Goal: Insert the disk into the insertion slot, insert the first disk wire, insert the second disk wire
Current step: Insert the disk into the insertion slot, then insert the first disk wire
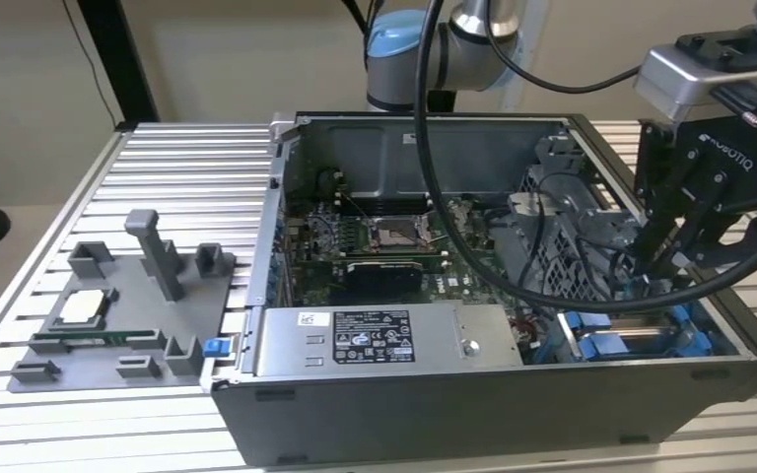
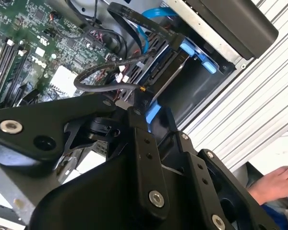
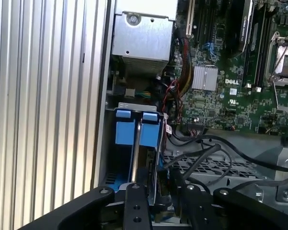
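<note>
The disk [image 3: 136, 143] stands on edge in the insertion slot [image 3: 113, 158], its blue frame tabs [image 3: 123, 127] showing at the case's corner. In the second wrist view the disk's blue frame [image 2: 198, 55] lies past the fingertips. My gripper [image 1: 651, 264] reaches down into the case at the exterior view's right, over the blue-tabbed bay [image 1: 605, 347]. Its fingers [image 2: 143, 143] are open beside the connector of a black disk wire [image 2: 98, 86] right at the disk's edge. More black wires [image 3: 201, 153] trail over the cage beside the slot.
A labelled grey power-supply box [image 1: 366, 340] sits along the case's near wall, with the motherboard [image 1: 378, 246] behind it. A perforated metal cage [image 1: 576, 251] borders the bay. A grey fixture tray [image 1: 115, 315] lies on the ribbed table [image 1: 181, 168]. A person's hand [image 2: 278, 184] rests outside the case.
</note>
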Robot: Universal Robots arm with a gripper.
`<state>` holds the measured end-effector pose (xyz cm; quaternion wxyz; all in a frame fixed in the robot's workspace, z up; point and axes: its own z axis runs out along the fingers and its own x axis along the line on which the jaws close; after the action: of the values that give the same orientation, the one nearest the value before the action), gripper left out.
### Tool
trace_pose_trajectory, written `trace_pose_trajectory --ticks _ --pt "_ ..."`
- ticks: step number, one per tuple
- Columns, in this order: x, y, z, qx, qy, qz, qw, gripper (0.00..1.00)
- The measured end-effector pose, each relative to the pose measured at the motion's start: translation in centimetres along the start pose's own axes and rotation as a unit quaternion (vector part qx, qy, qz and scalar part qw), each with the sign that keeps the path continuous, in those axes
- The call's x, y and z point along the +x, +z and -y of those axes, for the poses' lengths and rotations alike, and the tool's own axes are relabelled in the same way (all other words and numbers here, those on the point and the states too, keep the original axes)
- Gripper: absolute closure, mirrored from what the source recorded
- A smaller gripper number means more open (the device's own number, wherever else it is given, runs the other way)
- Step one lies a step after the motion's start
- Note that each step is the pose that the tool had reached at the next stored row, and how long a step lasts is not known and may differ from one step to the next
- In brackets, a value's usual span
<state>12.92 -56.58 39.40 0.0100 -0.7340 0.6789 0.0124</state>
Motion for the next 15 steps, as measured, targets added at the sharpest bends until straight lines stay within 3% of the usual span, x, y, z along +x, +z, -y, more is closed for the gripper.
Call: trace_pose_trajectory --ticks 6,15 --pt "-0.19 0.33 0.02 0.0026 -0.002 -0.0003 1.0 0.0" --pt "-0.78 0.38 0.06 0.0029 -0.004 -0.0004 1.0 0.0"
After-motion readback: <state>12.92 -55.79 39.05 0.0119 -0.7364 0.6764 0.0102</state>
